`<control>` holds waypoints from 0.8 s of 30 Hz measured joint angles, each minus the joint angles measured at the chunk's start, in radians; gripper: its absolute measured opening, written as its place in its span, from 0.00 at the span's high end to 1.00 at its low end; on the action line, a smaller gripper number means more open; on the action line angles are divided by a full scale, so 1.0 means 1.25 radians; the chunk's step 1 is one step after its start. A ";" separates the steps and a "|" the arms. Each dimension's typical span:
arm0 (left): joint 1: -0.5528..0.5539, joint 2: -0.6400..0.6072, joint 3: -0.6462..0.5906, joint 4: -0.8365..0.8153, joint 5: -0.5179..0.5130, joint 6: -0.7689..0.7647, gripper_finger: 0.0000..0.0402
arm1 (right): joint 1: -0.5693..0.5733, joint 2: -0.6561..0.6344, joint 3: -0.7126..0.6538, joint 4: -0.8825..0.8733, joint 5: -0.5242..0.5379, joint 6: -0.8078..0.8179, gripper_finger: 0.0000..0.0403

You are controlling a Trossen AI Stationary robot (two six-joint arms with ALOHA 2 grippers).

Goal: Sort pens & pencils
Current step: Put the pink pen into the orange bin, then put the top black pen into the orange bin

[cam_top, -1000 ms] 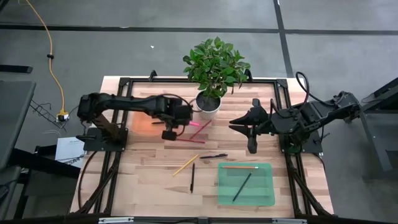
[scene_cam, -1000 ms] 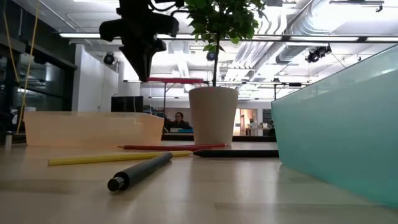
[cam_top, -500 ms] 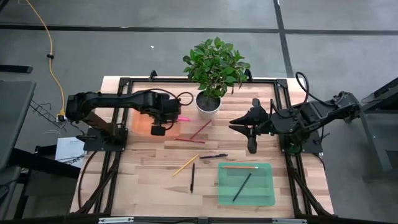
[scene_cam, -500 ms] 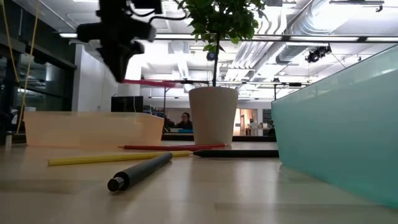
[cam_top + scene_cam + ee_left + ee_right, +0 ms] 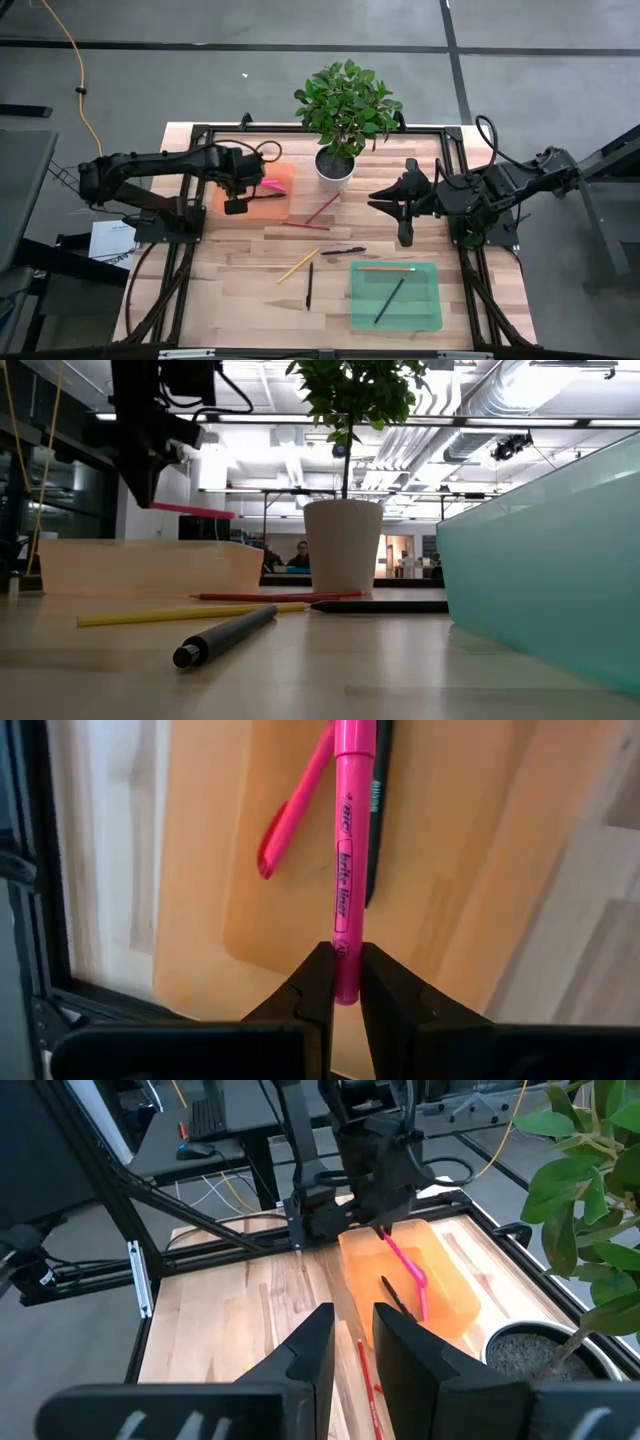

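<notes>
Left gripper (image 5: 336,982) pinching pink pen (image 5: 347,850) by one end, directly above orange tray (image 5: 470,870). Right gripper (image 5: 404,212) waiting, slightly parted, empty. Risk: end-held pen tipping, bouncing out on release.

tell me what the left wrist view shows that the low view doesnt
Only the left wrist view looks into the orange tray: a second pink pen and a black pen lie inside.

Only the low view shows the yellow pencil, grey pen, red pencil, plant pot and green bin.

Both show the left gripper shut on a pink highlighter above the tray.
</notes>
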 joint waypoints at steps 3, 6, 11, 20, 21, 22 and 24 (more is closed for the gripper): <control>0.026 -0.002 0.000 0.000 -0.004 0.008 0.92 | 0.000 0.000 0.000 0.006 0.004 0.003 0.84; 0.053 -0.002 0.000 0.000 -0.008 0.024 0.92 | 0.000 0.000 0.000 0.008 0.004 0.015 0.84; 0.091 -0.002 0.000 -0.002 -0.004 0.049 0.91 | 0.000 0.000 0.000 0.008 0.010 0.023 0.84; 0.112 -0.002 0.000 0.000 0.028 0.083 0.79 | 0.000 0.000 0.000 0.015 0.011 0.022 0.84; 0.113 -0.002 0.000 0.003 0.032 0.084 0.77 | 0.000 0.000 0.000 0.015 0.012 0.022 0.84; 0.113 -0.002 0.000 0.007 0.037 0.085 0.76 | 0.000 0.000 0.000 0.015 0.017 0.022 0.84; 0.111 -0.002 0.000 0.013 0.038 0.085 0.73 | 0.000 0.000 0.000 0.016 0.023 0.021 0.84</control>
